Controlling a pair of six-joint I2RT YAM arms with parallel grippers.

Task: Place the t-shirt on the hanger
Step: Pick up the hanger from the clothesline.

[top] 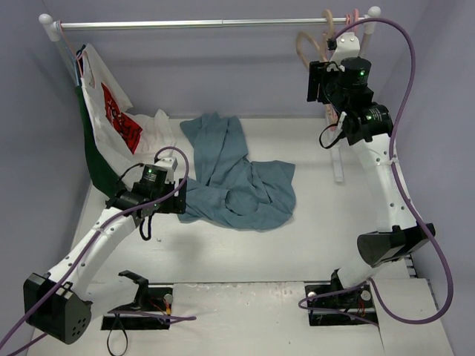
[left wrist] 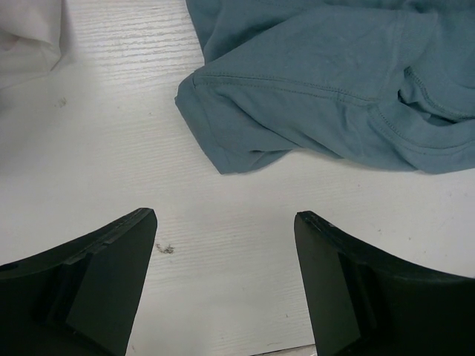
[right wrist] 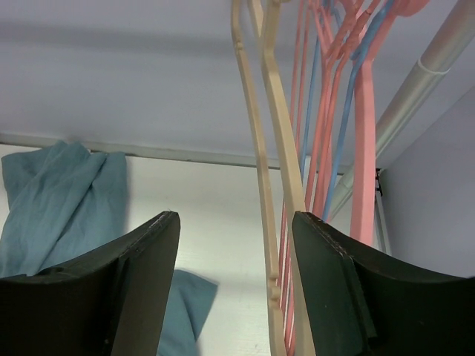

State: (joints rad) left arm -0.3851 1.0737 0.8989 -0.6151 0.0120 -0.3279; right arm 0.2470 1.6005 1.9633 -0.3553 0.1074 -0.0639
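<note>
Well, here the t-shirt point(top: 237, 174) lies crumpled and wrinkled in the middle of the desk point(top: 312, 245), spread from the back wall towards the near side, with no part of it lifted. The left end effector point(top: 178, 199) is down low at the t-shirt's left edge. In the left wrist view its end effector point(left wrist: 223, 222) is wide open with only bare desk between the two dark fingers point(left wrist: 111, 274), and nothing is in its grasp. Just ahead of it sits a stitched sleeve hem of the t-shirt point(left wrist: 326, 96), close but not touched. Over on the other side, the right end effector point(top: 318, 80) is raised high, up by the rail point(top: 208, 24) at the back right corner. There the hanger point(top: 306, 44) hangs from the rail beside the pink hangers point(top: 355, 16). From the right wrist camera, its end effector point(right wrist: 236, 222) is only part open and holding nothing. The beige hanger point(right wrist: 276, 141) runs down through the gap between the fingers, right next to the right-hand finger point(right wrist: 356, 297). Whether it touches that finger, I cannot tell. The pink hangers point(right wrist: 364, 119) sit just beyond it. At the far left, a white garment with red print point(top: 111, 100) and a dark green garment point(top: 93, 159) hang from the same rail.
</note>
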